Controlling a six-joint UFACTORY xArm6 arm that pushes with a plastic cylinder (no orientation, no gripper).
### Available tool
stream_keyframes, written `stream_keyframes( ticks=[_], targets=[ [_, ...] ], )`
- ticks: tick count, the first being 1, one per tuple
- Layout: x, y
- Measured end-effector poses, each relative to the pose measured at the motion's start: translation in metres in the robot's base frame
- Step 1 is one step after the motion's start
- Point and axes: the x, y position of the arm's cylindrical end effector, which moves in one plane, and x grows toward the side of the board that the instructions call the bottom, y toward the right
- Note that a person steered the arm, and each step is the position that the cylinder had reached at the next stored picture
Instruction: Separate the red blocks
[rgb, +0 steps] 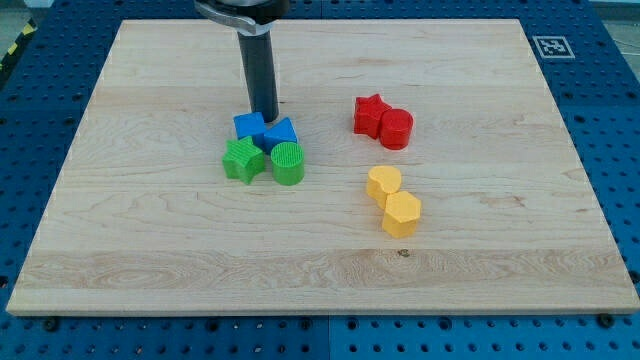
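Wooden board (320, 255) first, pale and wide, set on a blue perforated table (30, 120). Then the dark rod (260, 70), dropping from the view's top, ending at my tip (266, 113), just behind the blue pair. No grasping possible with a bare rod: nothing held, nothing clamped, only a point close against the top edge of the blue blocks; contact or a hair of gap, cannot tell.

Next, the clusters. At the view's centre-left, two blue blocks (264, 129), shapes hard to make out, touching each other, with a green star (242, 159) and a green cylinder (287, 163) pressed against their lower side. Toward the view's right, well apart from my tip, the red star (370, 114) and red cylinder (397, 128), touching, the pair's long axis running left to right with a slight downward tilt. Below them, two yellow blocks (393, 200), also touching.

Key relation: red pair off to the view's right of my tip, at about the same height on the board. Seam between them facing up and down the view, so probably a travel rightward, then a push into that seam from above or below. Separation not yet begun, by the look of it.
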Motion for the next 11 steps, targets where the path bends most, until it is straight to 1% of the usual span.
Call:
stream_keyframes(
  ticks=[1,2,4,5,6,8,10,11],
  targets=[
    [0.000,0.000],
    [-0.017,0.003],
    [-0.021,0.036],
    [-0.011,0.063],
    [0.013,0.069],
    [0.044,0.105],
    [0.051,0.158],
    [0.051,0.165]
  ],
)
